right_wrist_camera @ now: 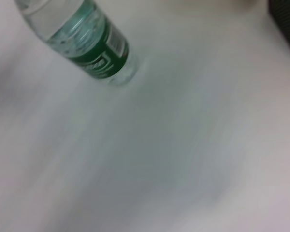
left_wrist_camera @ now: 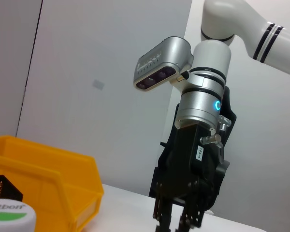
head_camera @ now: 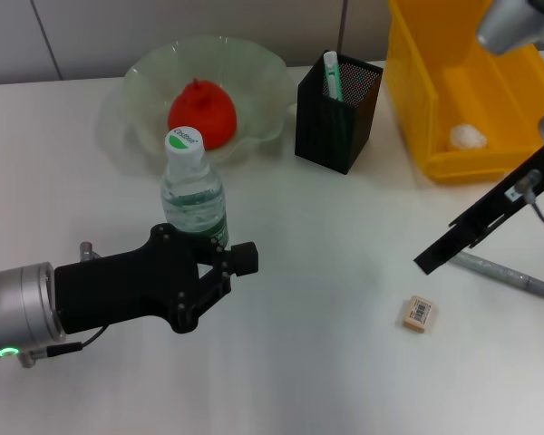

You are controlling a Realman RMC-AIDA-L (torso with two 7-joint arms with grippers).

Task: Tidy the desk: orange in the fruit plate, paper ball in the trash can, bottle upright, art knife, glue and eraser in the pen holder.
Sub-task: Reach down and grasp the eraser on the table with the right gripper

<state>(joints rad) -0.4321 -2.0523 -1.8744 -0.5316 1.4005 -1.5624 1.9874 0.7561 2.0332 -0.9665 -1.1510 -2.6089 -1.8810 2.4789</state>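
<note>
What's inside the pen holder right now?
In the head view the pen holder shows one white and green stick-like item poking above its rim. The dark mesh walls hide anything lower down inside.

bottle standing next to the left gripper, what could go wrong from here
1. The bottle stands upright with the left gripper right at its lower body; a sideways pull-back could tip it over.
2. The eraser and a grey pen-like tool lie on the desk close under the right gripper; going for the eraser, it might nudge the tool or push the eraser away.
</note>
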